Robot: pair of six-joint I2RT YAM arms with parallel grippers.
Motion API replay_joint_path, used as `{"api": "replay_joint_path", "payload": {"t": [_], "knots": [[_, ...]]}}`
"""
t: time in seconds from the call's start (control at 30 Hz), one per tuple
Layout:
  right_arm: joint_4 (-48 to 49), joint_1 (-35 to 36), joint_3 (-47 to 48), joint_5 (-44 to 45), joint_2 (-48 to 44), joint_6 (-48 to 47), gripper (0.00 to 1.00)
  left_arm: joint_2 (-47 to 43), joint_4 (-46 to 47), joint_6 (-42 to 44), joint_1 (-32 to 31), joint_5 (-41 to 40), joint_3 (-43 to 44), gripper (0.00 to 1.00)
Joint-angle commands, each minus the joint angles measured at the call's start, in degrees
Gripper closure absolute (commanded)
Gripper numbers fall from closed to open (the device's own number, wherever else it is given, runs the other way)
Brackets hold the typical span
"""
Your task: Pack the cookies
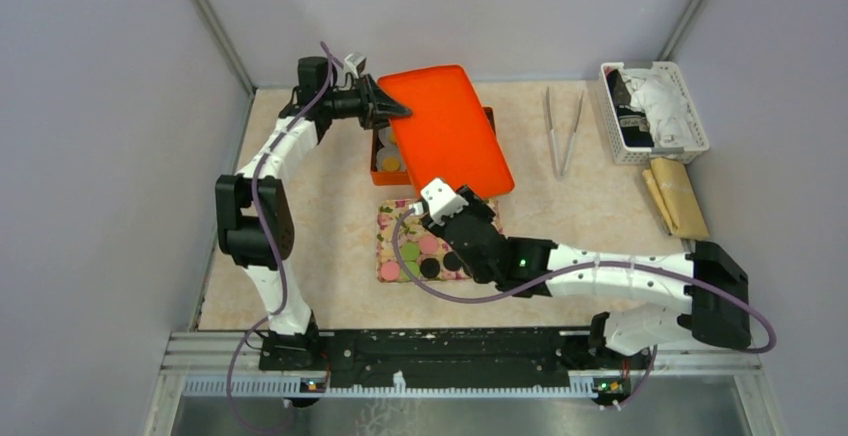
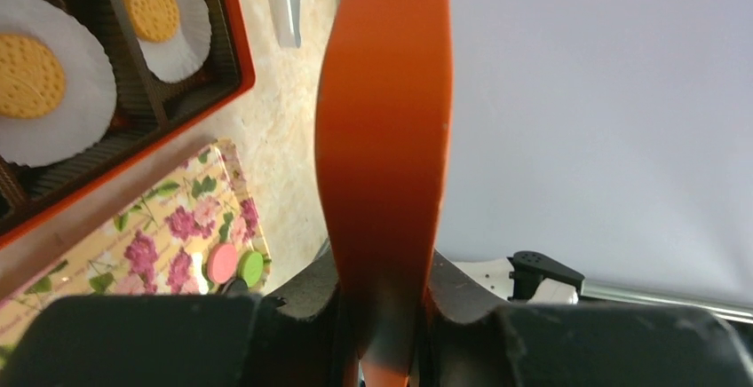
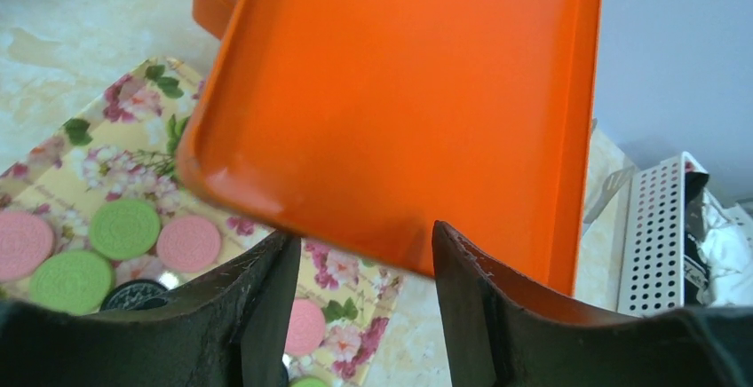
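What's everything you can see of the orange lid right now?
The orange lid is a glossy, plastic-looking rectangle with rounded corners and a shallow raised rim. It is held in the air, tilted, above the orange box, which it partly hides. The left gripper is clamped on one edge. The right gripper is open at the lid's near edge; whether it touches is unclear.

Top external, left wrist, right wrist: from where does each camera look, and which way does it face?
Top external: above and behind the bases, looking down on the table; both arms show.
Left wrist: on the left tool, looking along the orange lid it clamps; its fingers show.
Right wrist: on the right tool, open, facing that lid from close by; its fingers show.
Shared: both wrist views catch the floral tray and cookies.
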Motion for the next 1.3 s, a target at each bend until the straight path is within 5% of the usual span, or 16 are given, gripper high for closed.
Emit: {"api": "replay_joint_path", "payload": {"t": [0.0,0.23,0.5,0.7,0.97,1.27], "knots": [[12.15,0.24,-1.15,7.77,2.78,-6.07,0.45,-2.17,2.86,-3.13,-0.57,6.74,-1.55,1.0],[25.13,0.2,-2.41,13.74,8.35,-14.13,0.55,-4.2,2.05,-0.9,-0.57,8.67,-5.56,1.0],[31.62,0.16,-1.88,17.42,7.96,-16.51,0.99,-4.52,1.3,0.82,-0.57,9.08,-7.17,1.0],[43.46,-0.23,-2.93,18.76,8.76,-23.53,1.0,-4.46,1.9,1.6,-0.57,9.34,-8.0,0.98],[47.83,-1.7,1.41,17.46,9.12,-29.17,1.0,-4.92,6.22,0.76,-0.53,10.62,-4.43,0.51],[46.45,-5.02,3.66,13.76,7.67,-28.48,1.0,-4.11,21.44,-9.15,-0.4,12.78,-0.53,0.31]]}}
